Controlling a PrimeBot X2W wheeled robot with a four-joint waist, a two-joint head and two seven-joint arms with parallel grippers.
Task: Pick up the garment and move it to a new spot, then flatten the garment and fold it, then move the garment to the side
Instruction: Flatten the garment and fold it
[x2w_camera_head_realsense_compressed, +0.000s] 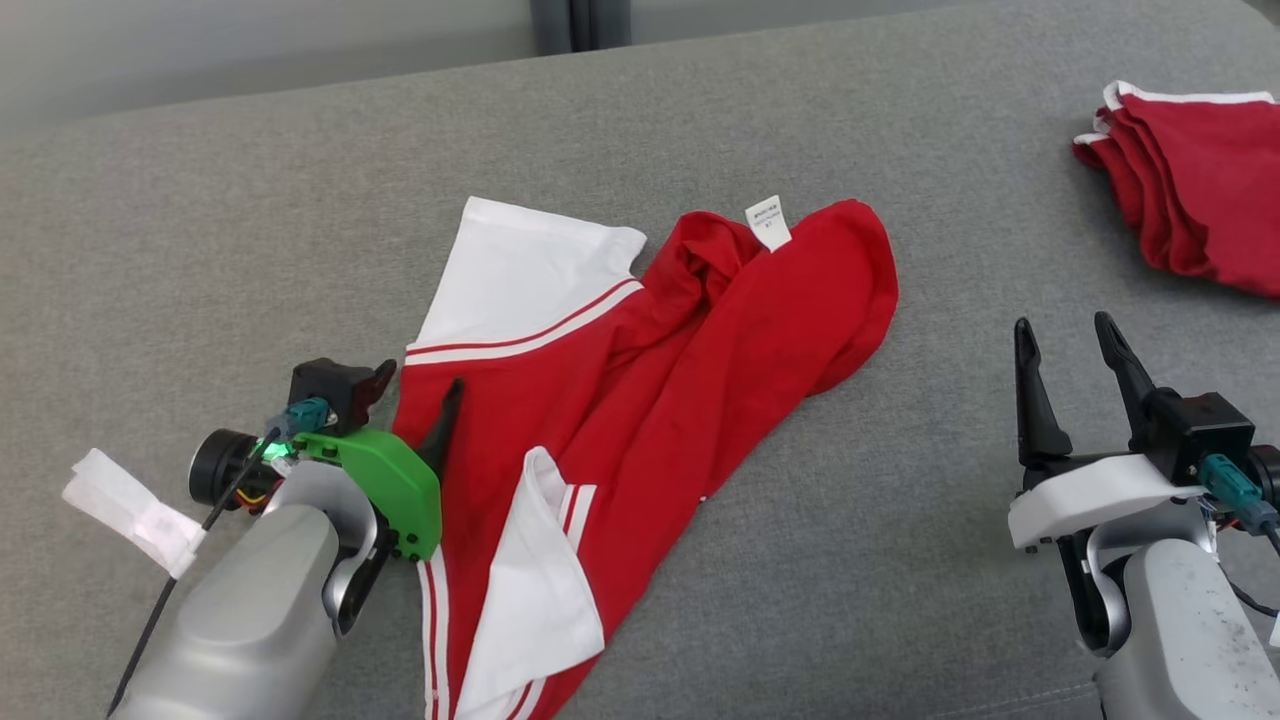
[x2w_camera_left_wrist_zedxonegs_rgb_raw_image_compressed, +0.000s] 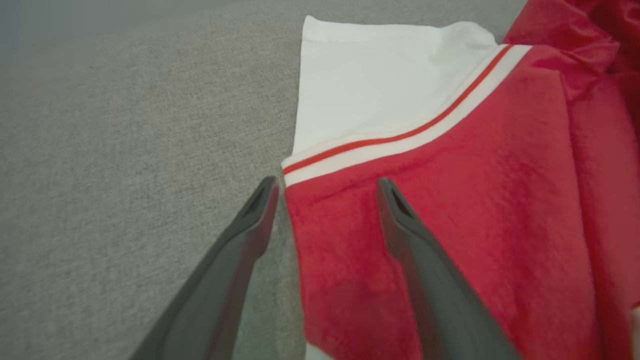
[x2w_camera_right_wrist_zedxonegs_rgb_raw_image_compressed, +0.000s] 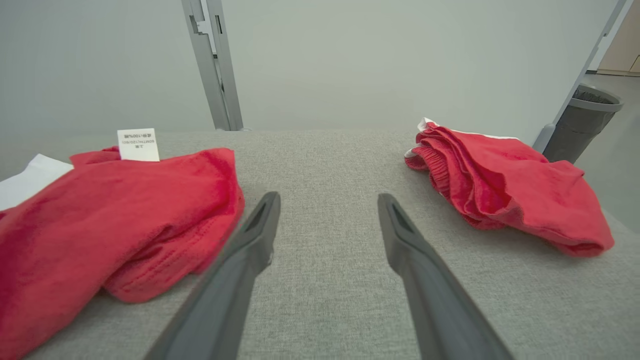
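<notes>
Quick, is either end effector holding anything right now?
Left end effector: open, at the edge of the red and white shirt, holding nothing.
Right end effector: open, holding nothing.

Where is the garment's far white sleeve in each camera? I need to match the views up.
Head view: white sleeve left of centre, upper half, above the striped band.
Left wrist view: top centre, above the same band.
Right wrist view: a sliver at the left edge, behind the garment's red body.
Shared landmark: the grey cushion underneath, in all three.
</notes>
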